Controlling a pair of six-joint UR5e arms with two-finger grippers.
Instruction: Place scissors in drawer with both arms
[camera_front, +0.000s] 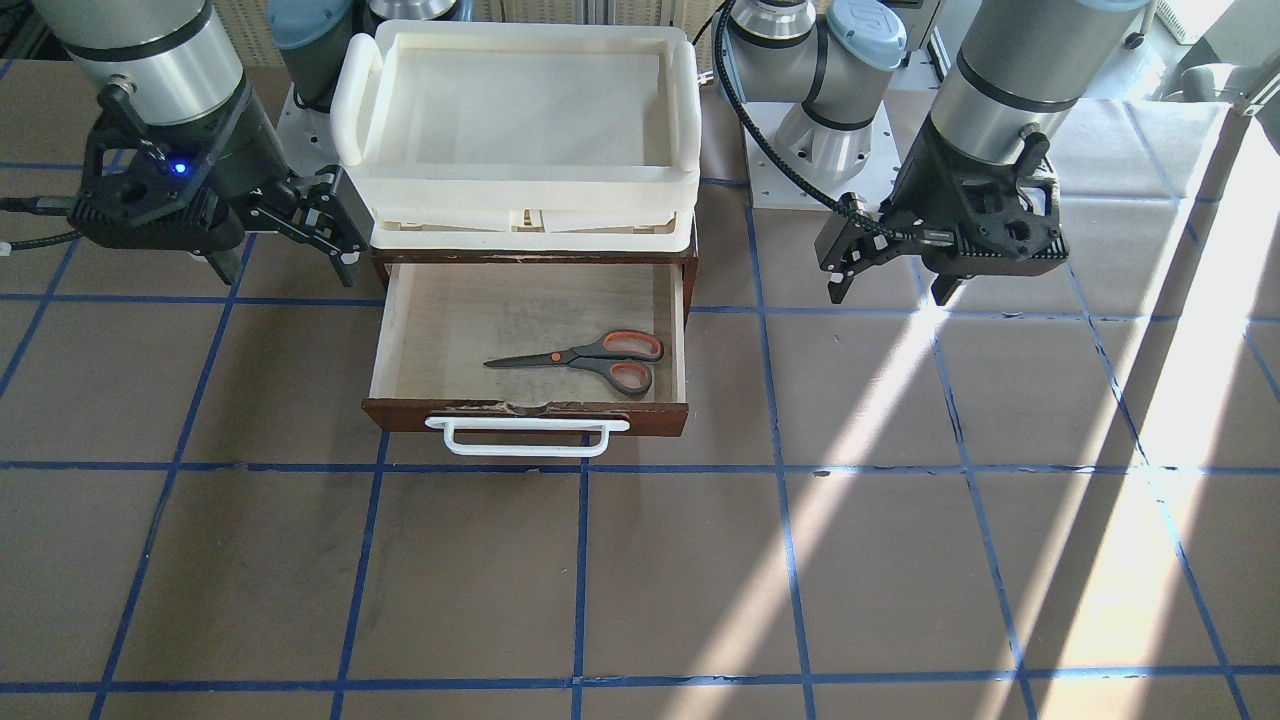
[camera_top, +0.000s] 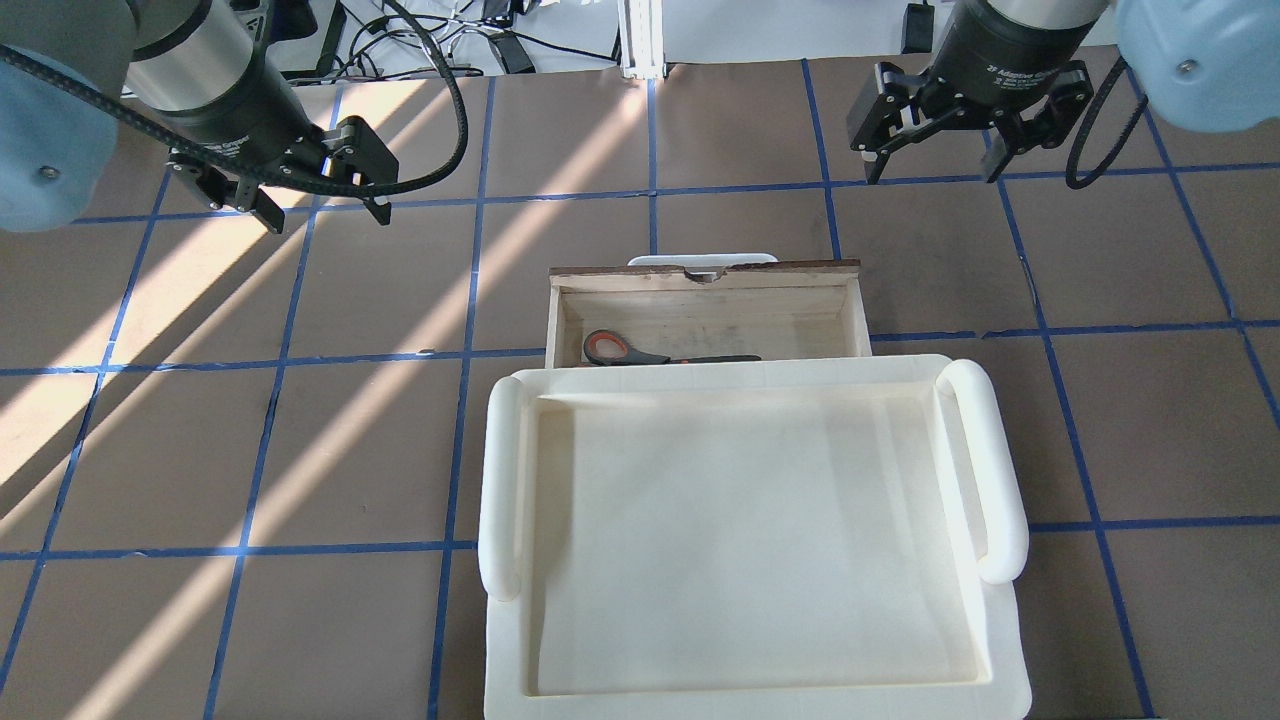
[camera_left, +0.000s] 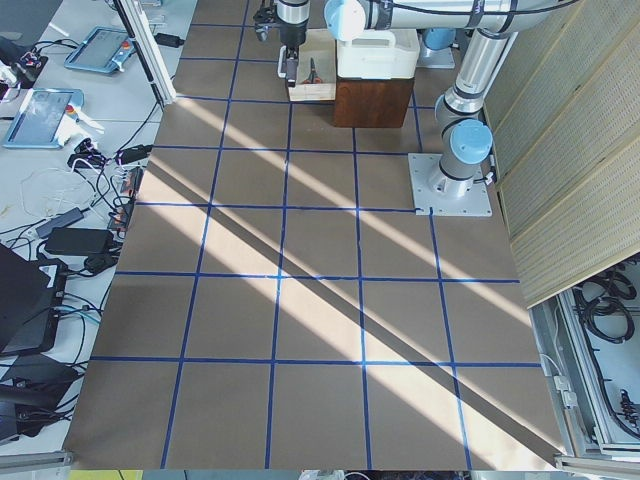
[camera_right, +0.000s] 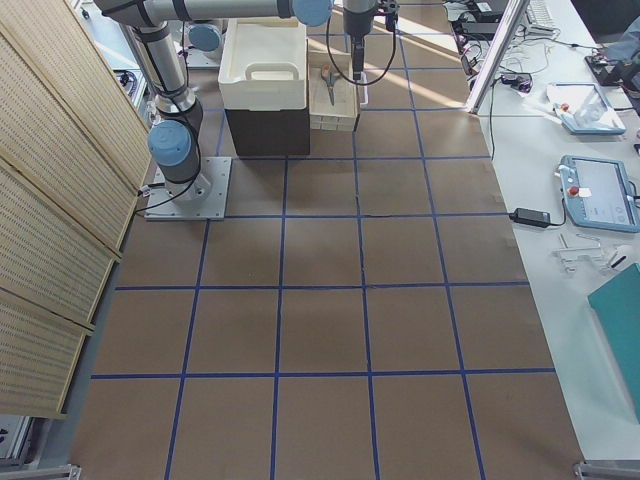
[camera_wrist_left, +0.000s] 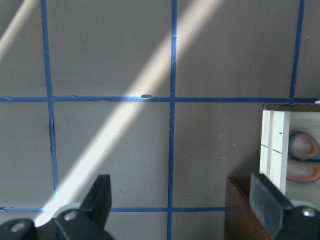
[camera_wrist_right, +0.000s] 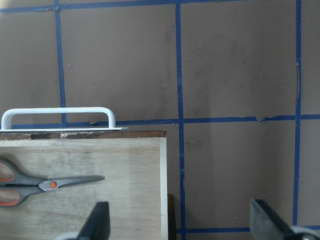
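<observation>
Sitting flat inside the open drawer (camera_front: 530, 415), mid bench (camera_front: 700, 560) by the robot-side edge, scissors (camera_front: 590, 360) look placed. Left claw (camera_top: 327, 215) and right claw (camera_top: 932, 170) both apart, empty, flanking it. Next probably: push the drawer front shut.

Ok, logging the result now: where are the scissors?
In the front-facing view the scissors lie flat inside the open drawer, toward its right half, just behind the front panel with the white handle.

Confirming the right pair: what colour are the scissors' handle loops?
The scissors have grey handles with orange-red inner loops; clearest in the front-facing view.
</observation>
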